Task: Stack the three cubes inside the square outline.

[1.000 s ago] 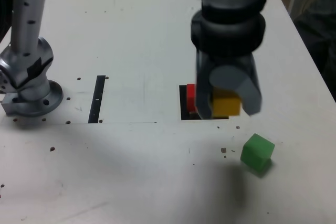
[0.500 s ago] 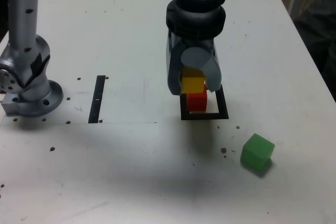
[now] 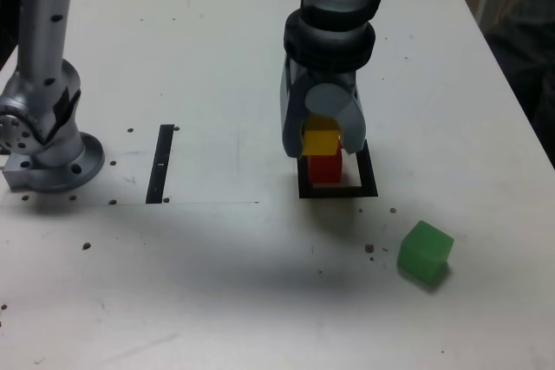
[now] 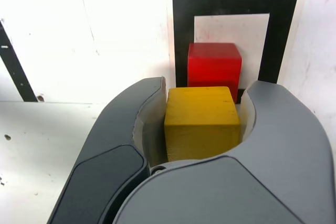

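Green matte plastic marks the nearest thing in the exterior view: the small green cube (image 3: pixel 425 251), lying alone on the white tabletop (image 3: pixel 217 283), well apart from the stack and toward that view's right, not yet dealt with. Beyond it lies the thick black square outline (image 3: pixel 371 181) with its white middle, and the small red cube (image 3: pixel 326 167) sits inside it, toward one edge of the frame rather than dead centre, as the wrist view shows. Directly over the red cube hangs the grey two-fingered tool (image 3: pixel 321 141), clenched on the small yellow cube (image 3: pixel 320 140), one jaw flat against each side so the block stays level. The yellow cube appears just above or barely touching the red one; which cannot be told. Its faces look roughly squared to the red cube's, which suits setting it down without overhang. Farther off, toward the exterior view's left, a thin black straight strip (image 3: pixel 160 163) lies on the tabletop beside a silver metal post (image 3: pixel 45 84) on a round base.
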You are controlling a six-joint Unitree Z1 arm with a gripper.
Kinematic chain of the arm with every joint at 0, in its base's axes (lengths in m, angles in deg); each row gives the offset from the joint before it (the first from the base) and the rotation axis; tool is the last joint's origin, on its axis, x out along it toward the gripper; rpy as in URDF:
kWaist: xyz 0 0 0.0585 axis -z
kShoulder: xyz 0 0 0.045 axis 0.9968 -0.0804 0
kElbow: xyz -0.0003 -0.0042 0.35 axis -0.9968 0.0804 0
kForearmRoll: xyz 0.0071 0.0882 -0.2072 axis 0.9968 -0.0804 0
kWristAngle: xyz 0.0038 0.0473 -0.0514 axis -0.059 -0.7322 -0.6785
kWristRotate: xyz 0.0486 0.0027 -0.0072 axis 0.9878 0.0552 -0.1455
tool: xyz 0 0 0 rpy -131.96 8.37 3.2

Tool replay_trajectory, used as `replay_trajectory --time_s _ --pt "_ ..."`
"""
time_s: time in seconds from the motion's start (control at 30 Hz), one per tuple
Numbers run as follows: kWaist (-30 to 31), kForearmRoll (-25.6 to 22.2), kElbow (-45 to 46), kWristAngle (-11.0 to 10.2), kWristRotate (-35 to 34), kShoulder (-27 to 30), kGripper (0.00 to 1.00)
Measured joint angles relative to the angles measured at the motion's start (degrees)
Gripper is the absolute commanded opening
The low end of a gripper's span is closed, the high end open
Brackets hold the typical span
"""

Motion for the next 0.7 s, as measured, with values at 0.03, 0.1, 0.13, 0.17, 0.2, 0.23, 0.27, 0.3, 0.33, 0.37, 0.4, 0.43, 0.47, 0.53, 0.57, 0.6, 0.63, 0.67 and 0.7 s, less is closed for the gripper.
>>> replay_trajectory --time_s 0.03,0.1,0.13,0.17,0.2,0.23,0.27,0.3,0.33,0.37,0.4,0.43,0.47,0.53,0.57,0.6,0.63,0.67,0.7 --pt "-0.2 0.3 0.1 0.0 0.2 -0.1 0.11" --pt "-0.6 0.7 0.3 0.0 0.6 -0.3 0.11" --pt "-0.8 0.9 0.4 0.0 0.7 -0.5 0.11" --pt "-1.0 1.1 0.4 0.0 0.9 -0.6 0.11" --pt "-1.1 1.2 0.4 0.0 1.0 -0.7 0.11" --pt "-1.2 1.4 0.4 0.0 1.1 -0.7 0.11" --pt "-1.2 1.6 0.4 0.0 1.2 -0.7 0.11" --pt "-1.3 1.8 0.4 0.0 1.3 -0.7 0.11" --pt "-1.3 2.0 0.4 0.0 1.3 -0.7 0.11" --pt "-1.3 2.2 0.4 0.0 1.3 -0.7 0.11" --pt "-1.4 2.4 0.4 0.0 1.3 -0.7 0.12" --pt "-1.6 2.6 0.4 0.0 1.3 -0.7 0.12" --pt "-1.7 2.9 0.4 0.0 1.3 -0.7 0.12" --pt "-2.0 3.2 0.8 0.0 1.3 -0.8 0.12" --pt "-2.0 3.3 0.9 0.0 1.4 -0.8 0.12" --pt "-2.0 3.4 1.0 0.0 1.4 -0.8 0.12" --pt "-2.1 3.6 1.0 0.0 1.4 -0.8 0.12" --pt "-2.1 3.7 1.0 0.0 1.4 -0.8 0.12" --pt "-2.1 3.7 1.0 0.0 1.4 -0.8 0.12"
